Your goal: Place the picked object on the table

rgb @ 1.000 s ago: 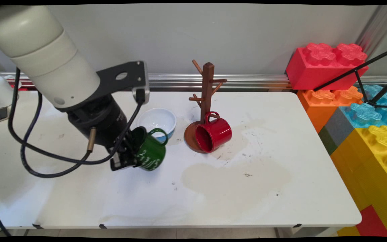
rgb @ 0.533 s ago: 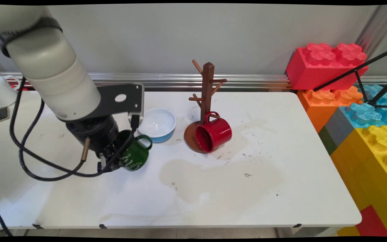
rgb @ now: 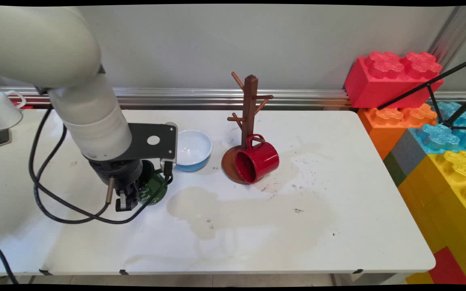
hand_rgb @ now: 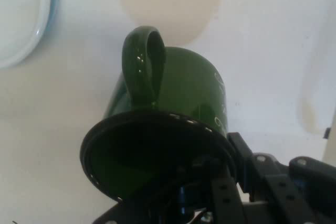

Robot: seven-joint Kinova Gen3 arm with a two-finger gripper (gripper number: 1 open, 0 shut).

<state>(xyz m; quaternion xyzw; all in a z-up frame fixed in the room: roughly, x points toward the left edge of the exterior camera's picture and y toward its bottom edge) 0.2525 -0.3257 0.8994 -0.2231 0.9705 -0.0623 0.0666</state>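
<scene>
Blue bowl (rgb: 193, 149), red mug (rgb: 257, 161) w/ mug tree (rgb: 248, 117), toy bricks (rgb: 392, 76).

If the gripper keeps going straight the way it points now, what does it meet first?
The gripper points down, shut on the green mug's rim. Straight on, the mug would likely meet the white table first; the gap beneath it is hard to judge.

White lettering on green mug (hand_rgb: 178, 98) unreadable
</scene>
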